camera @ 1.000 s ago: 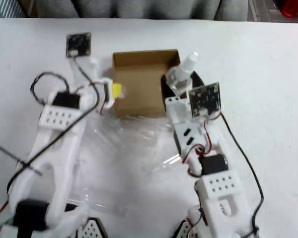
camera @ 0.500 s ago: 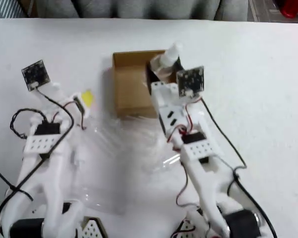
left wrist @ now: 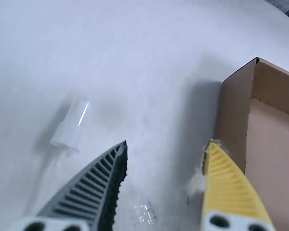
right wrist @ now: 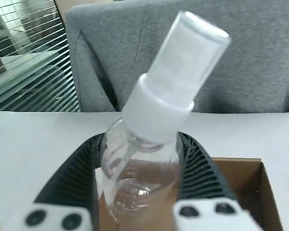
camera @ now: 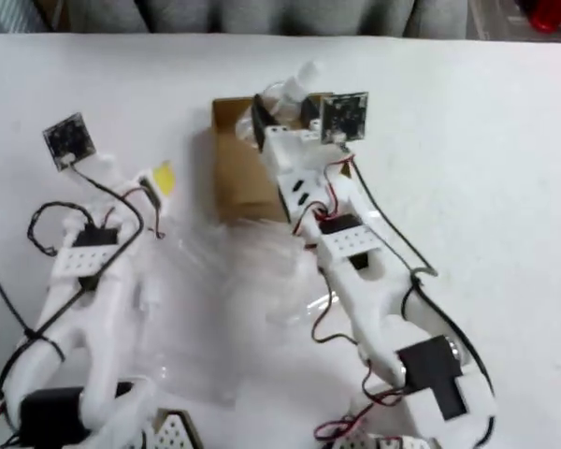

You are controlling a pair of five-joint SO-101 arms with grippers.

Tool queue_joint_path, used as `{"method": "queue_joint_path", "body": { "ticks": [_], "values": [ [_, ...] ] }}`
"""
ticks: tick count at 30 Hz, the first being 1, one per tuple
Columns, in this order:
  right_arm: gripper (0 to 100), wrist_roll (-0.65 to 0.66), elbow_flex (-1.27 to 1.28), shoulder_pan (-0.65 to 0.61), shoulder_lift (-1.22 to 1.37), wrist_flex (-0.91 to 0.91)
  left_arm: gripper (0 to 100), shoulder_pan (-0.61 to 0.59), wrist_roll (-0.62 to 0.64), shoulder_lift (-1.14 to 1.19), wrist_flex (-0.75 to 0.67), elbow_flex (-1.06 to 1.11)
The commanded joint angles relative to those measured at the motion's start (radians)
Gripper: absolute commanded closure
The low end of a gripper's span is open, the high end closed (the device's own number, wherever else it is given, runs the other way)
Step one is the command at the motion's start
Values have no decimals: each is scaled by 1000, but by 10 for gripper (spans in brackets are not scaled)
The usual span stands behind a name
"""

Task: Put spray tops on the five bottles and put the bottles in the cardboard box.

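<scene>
Right hand (right wrist: pixel 140 161) shifted over cardboard box (camera: pixel 236 178), clamped on bottle (right wrist: pixel 130 185) (spray top (right wrist: pixel 176 77) on), left hand (left wrist: pixel 166 145) apart

White arms (camera: pixel 93 299), black motors (camera: pixel 428 367), red-black cables (camera: pixel 385 224), left pincer (left wrist: pixel 166 144) grey and yellow.

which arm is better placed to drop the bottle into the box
Right. Its gripper is shut on the bottle, spray top on, and in the high view it hangs over the cardboard box. The left gripper is open and empty, above the table beside the box.
</scene>
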Motion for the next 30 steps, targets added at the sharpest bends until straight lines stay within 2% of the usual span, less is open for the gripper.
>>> {"method": "queue_joint_path", "body": {
  "ticks": [1,4,10,17,26,30],
  "values": [
    [982,-9,-29,25,-18,-22,751,-7,6,16,-60,-9],
    [983,-5,-14,38,-30,-21,751,8,6,45,-98,-9],
    [983,181,48,58,-120,45,751,33,6,62,-107,-11],
    [983,358,109,64,-331,280,751,33,6,65,-141,-5],
    [983,373,118,160,-567,685,749,84,5,65,-141,0],
    [982,371,120,223,-613,748,749,76,5,65,-138,0]
  ]
}}
